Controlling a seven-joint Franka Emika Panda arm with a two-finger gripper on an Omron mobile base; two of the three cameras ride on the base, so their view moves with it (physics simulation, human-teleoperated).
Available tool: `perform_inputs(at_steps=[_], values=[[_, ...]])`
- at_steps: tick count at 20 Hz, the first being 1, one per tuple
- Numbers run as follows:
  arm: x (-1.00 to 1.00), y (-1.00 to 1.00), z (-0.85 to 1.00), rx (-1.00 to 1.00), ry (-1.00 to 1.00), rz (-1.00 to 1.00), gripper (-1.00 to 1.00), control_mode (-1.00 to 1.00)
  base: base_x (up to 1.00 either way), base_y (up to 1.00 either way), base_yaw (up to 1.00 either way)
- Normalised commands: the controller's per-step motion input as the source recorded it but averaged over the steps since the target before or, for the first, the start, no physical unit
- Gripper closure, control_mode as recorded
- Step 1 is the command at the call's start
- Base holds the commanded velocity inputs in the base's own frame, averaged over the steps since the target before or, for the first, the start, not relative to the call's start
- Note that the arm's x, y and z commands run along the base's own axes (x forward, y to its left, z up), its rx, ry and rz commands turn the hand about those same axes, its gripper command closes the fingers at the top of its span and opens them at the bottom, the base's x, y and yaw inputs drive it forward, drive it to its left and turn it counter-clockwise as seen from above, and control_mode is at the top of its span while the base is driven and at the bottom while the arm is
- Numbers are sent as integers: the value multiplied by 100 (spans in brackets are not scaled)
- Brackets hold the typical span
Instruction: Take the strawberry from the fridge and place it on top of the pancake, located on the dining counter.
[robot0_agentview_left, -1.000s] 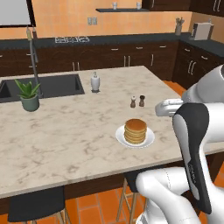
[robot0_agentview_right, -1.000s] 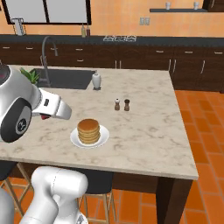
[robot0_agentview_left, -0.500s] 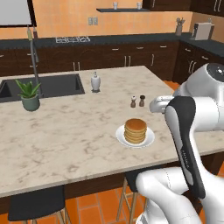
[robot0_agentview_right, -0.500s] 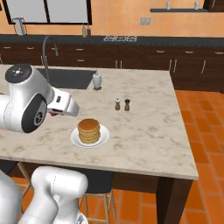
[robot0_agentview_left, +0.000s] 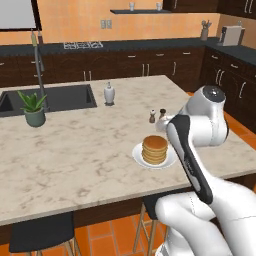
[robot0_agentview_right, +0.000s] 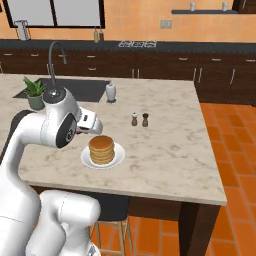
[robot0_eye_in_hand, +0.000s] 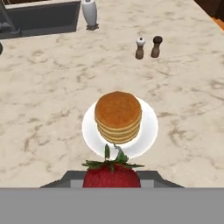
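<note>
A red strawberry (robot0_eye_in_hand: 111, 176) with green leaves sits at the bottom of the hand view, and my gripper (robot0_eye_in_hand: 111, 179) is shut on it. Just beyond it lies the pancake (robot0_eye_in_hand: 118, 114), a golden stack on a white plate (robot0_eye_in_hand: 148, 127). The pancake (robot0_agentview_left: 154, 149) rests near the front edge of the dining counter (robot0_agentview_left: 85, 155). In the right base view my gripper (robot0_agentview_right: 84, 128) hovers just left of the pancake (robot0_agentview_right: 101, 149), above the counter. The fridge is out of view.
Salt and pepper shakers (robot0_eye_in_hand: 148, 47) stand beyond the plate. A white bottle (robot0_agentview_left: 109, 93) stands by the black sink (robot0_agentview_left: 55, 97), with a potted plant (robot0_agentview_left: 33, 107) to its left. Stools (robot0_agentview_left: 40, 237) are tucked under the counter's front edge.
The arm has swung in over the counter and the hand with the strawberry has come closer to the plate. The plate, shakers and base views stay as they were.
</note>
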Motion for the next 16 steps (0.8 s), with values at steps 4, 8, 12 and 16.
perform_inputs(at_steps=[4, 8, 12, 16], values=[[60, 1, -34, -1, 22, -2, 100, -100, 0, 0, 0], [42, 1, -14, -1, 14, 0, 100, -100, 0, 0, 0], [41, 0, -23, -1, 1, 0, 100, -100, 0, 0, 0], [36, 0, -38, 0, 0, 0, 100, -100, 0, 0, 0]])
